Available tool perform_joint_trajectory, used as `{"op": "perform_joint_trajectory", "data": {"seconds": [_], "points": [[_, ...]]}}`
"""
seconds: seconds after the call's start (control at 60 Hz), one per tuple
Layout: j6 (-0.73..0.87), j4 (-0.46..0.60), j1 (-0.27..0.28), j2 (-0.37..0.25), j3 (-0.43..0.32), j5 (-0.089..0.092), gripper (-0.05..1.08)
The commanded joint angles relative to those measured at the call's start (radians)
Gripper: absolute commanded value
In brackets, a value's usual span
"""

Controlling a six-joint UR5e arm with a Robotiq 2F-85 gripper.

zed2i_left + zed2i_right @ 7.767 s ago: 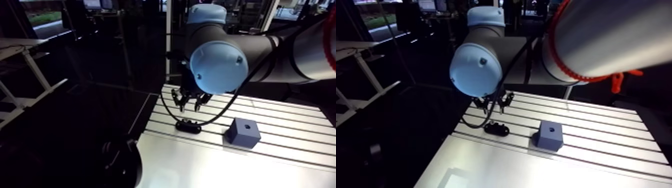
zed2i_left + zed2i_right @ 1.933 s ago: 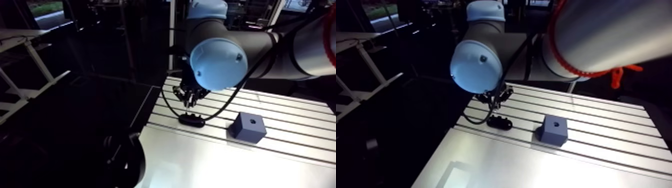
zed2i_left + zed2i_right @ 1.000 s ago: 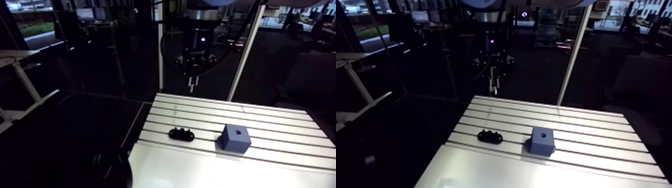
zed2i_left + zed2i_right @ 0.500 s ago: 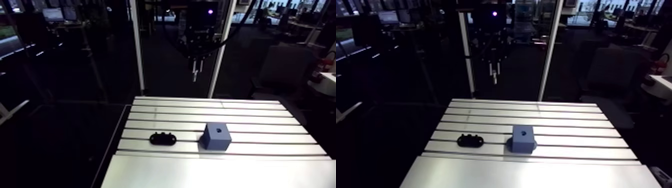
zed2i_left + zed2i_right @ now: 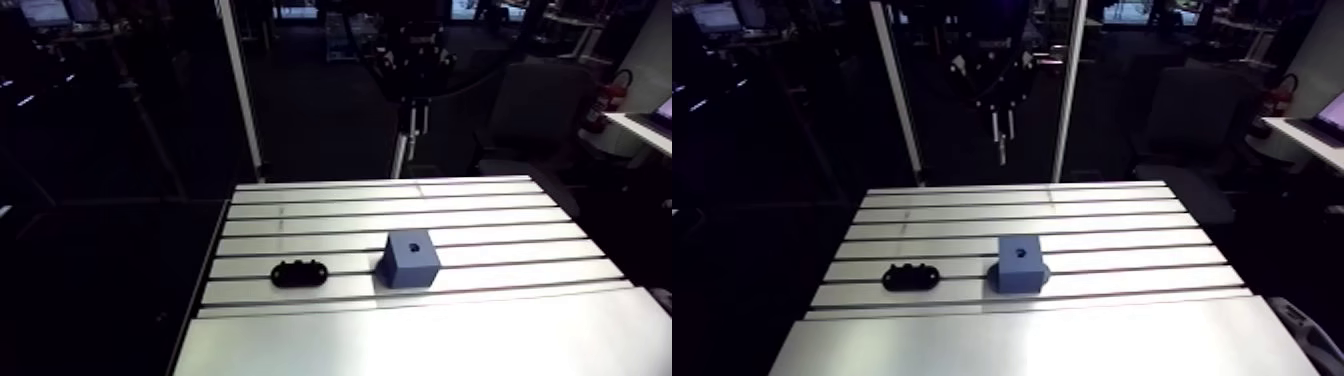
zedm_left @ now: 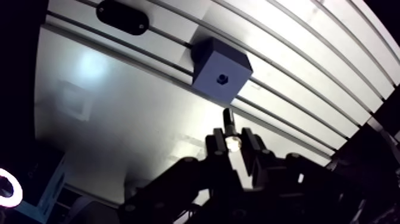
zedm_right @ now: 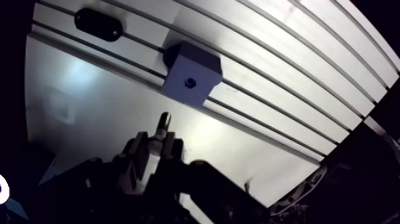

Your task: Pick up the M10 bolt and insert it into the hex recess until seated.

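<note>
A blue-grey block sits on the slotted table, with a small dark hex recess in its top face. My gripper hangs high above the table's far edge and looks small in the arm view. In the wrist view its fingers are shut on the M10 bolt, gripped at the shiny head, with the dark shank sticking out ahead toward the block. The bolt tip is short of the recess and well above it.
A black oval holder lies in a slot to the left of the block; in the wrist view the same holder lies beyond the block. The smooth plate forms the table's near part.
Earlier the gripper hung low over the black holder with fingers apart. It has since shut and risen high above the table's far edge. The camera swung with the arm.
</note>
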Motion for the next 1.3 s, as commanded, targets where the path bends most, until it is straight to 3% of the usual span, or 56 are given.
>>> {"op": "perform_joint_trajectory", "data": {"seconds": [0.017, 0.1, 0.2, 0.367, 0.55, 1.017, 1.3], "points": [[-0.023, 0.029, 0.008, 0.008, 0.007, -0.013, 1.08], [-0.039, 0.030, 0.010, 0.007, 0.008, -0.016, 1.08], [-0.039, 0.010, 0.008, -0.007, 0.037, -0.039, 1.08], [-0.038, -0.104, 0.036, -0.027, 0.111, -0.039, 1.08], [-0.041, -0.124, 0.048, -0.061, 0.158, -0.039, 1.08], [-0.130, -0.232, -0.015, -0.093, 0.227, -0.044, 1.08], [-0.135, -0.286, -0.018, -0.083, 0.251, -0.039, 1.08]]}}
